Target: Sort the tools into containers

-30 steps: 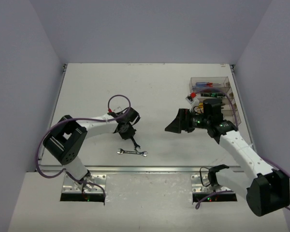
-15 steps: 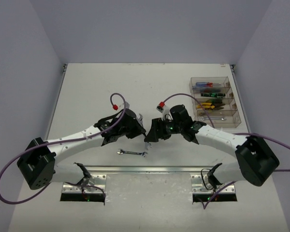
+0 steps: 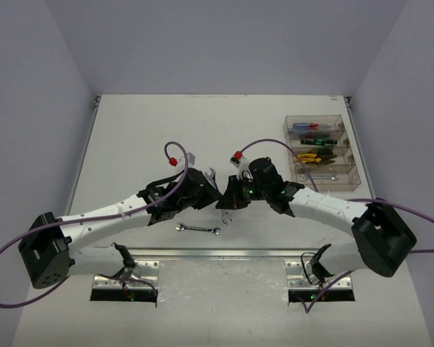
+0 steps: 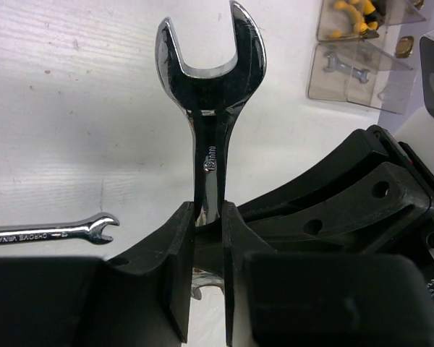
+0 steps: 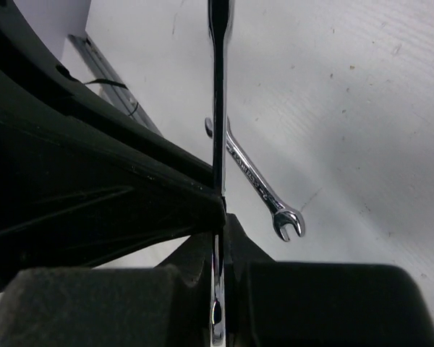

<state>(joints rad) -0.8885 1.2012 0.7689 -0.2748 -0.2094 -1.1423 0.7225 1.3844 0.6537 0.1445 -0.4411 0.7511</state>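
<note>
Wrench (image 4: 210, 116), pinched by both left claw (image 4: 208, 228) and right claw (image 5: 219, 231) above the table (image 3: 130, 144), sits well apart from the bins (image 3: 315, 117). If one arm pulls before the other lets go, it may twist free and drop.

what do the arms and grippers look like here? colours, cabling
The left arm and right arm match: white links, black joint housings. The left gripper and right gripper are all black with flat-sided fingers. A purple cable loops off each arm, with a red cap near the wrist.
</note>
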